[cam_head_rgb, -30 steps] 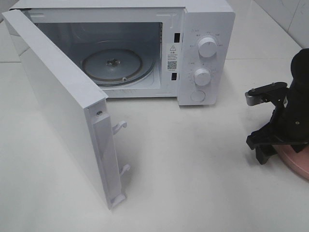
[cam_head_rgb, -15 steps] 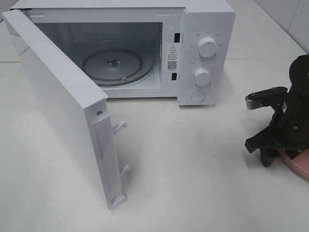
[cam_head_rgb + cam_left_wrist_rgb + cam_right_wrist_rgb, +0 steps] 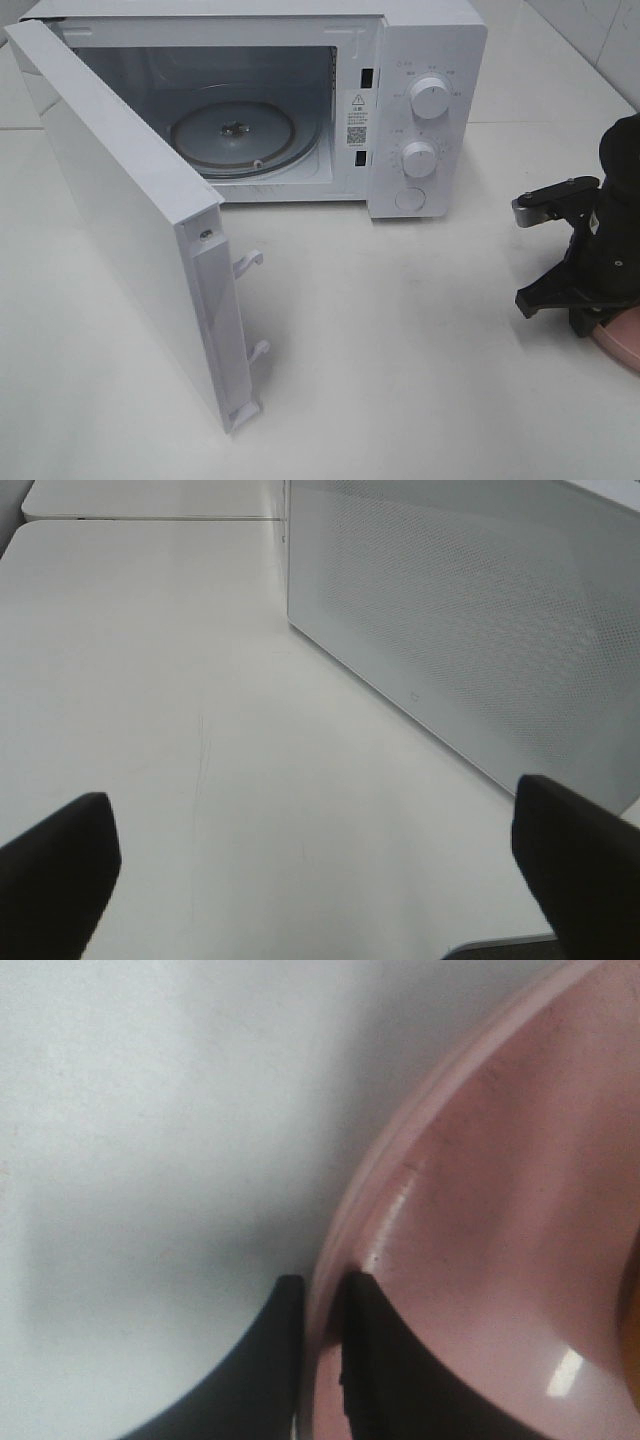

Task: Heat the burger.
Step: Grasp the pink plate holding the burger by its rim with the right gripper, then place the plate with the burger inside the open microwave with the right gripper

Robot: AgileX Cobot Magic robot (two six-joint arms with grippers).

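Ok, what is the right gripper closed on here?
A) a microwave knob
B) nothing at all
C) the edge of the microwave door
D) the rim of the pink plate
D: the right wrist view shows the right gripper with one finger on each side of the pink plate at its rim, pinching it.

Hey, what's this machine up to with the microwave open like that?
The right hand pinches the rim of a pink plate on the table, to the right of the microwave. The door stands wide open and the glass tray inside is bare. The left hand is open over the table by the door, holding nothing.
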